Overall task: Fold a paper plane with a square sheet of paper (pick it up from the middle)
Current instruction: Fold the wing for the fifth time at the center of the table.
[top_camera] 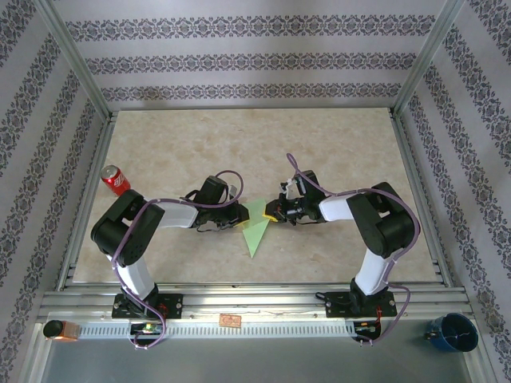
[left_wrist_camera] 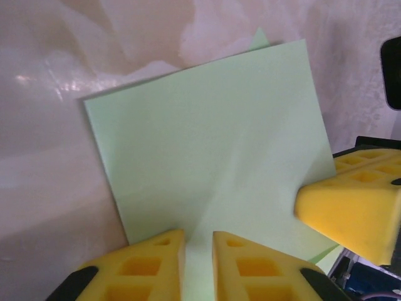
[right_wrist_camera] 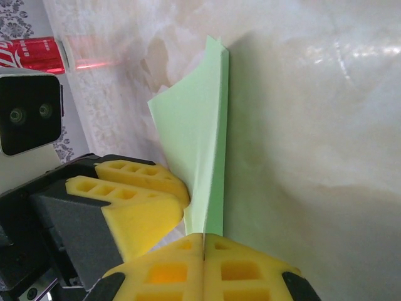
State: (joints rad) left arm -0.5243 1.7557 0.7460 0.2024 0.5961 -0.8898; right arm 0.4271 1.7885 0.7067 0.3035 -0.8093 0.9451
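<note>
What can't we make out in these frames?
- Top view: folded paper too small to count folds; left claw and right claw cover its upper corners.
- Left wrist: whether left claw pinches the paper; its own fingers mask the contact.
- Right wrist: paper nearly edge-on, far face hidden.

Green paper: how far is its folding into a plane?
Done: the green paper is folded into a pointed, layered shape. In hand: the right gripper has its jaws shut on one edge; the left gripper sits at another edge, grip unclear. Left: it looks too broad for a dart, so folds probably remain.
</note>
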